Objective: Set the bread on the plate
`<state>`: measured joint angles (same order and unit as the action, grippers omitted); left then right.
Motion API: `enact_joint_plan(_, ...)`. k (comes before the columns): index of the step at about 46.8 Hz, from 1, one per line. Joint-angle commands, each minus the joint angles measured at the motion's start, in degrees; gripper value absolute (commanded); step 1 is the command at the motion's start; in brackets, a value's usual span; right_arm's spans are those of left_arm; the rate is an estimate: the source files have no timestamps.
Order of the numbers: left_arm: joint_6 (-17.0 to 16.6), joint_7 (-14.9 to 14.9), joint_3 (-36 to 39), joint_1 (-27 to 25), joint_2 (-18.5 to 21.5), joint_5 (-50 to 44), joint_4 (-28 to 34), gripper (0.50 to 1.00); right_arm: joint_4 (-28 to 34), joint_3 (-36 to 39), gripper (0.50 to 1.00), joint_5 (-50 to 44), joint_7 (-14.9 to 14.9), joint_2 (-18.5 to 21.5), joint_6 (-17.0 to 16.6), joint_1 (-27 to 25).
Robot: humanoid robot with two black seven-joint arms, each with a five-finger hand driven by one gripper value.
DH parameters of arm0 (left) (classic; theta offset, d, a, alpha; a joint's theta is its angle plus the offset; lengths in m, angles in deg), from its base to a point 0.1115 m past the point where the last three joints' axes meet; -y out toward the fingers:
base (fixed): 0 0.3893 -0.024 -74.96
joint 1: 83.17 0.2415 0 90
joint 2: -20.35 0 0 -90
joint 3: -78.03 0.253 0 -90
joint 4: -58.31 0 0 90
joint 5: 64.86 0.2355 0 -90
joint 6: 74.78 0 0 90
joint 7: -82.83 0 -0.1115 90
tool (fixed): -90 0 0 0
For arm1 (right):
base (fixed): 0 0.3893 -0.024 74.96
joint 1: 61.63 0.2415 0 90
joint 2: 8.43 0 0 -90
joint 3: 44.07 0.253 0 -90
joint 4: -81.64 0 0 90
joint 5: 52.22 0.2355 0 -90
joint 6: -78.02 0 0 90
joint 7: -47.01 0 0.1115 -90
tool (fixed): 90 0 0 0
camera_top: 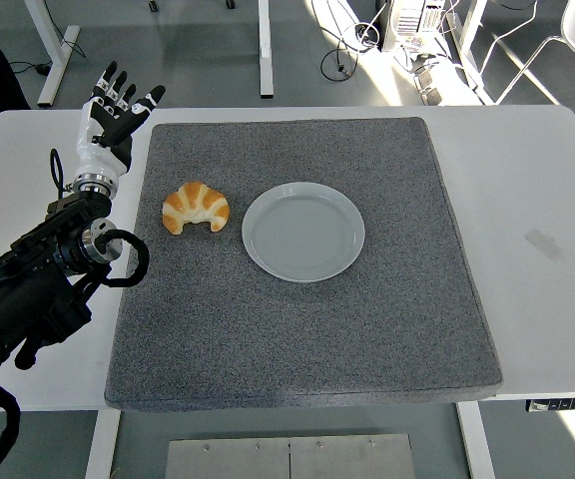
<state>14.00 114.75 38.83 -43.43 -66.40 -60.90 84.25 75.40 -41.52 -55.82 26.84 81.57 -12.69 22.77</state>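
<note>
— Now, where do we stand?
— Our left hand point(116, 112) hovers with fingers spread and empty over the mat's point(367, 339) far-left corner; the bread point(196, 207), a croissant, lies on the mat just left of the plate point(303, 232).
— How do we take it well?
— We come down over its middle, close gently around the arch, lift clear, then carry it right.

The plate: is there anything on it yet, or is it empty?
Empty. The plate shows only its bare pale surface, and the bread lies on the grey mat just left of it, apart from the rim.
</note>
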Motion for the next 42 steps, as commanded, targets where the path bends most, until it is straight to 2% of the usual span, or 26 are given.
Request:
enact_joint_plan(1,-0.01,-0.02,0.08,-0.10,0.01,0.08,-0.01,0.977,0.00,0.00,1.000,0.00,0.05,0.00,0.00,-0.03)
enact_joint_plan(19,-0.01,-0.02,0.52,-1.06,0.01,0.08,-0.10,0.977,0.00,0.00,1.000,0.00,0.05,0.00,0.00,0.06)
enact_joint_plan(31,-0.09,-0.10,11.06,-3.52,1.94,-0.89,-0.10,0.977,0.00,0.00,1.000,0.00,0.05,0.00,0.00,-0.03)
enact_joint_plan(42,-0.53,-0.19,13.00,-5.02,2.99,-0.71,0.07,0.975,0.00,0.00,1.000,0.00,0.05,0.00,0.00,0.06)
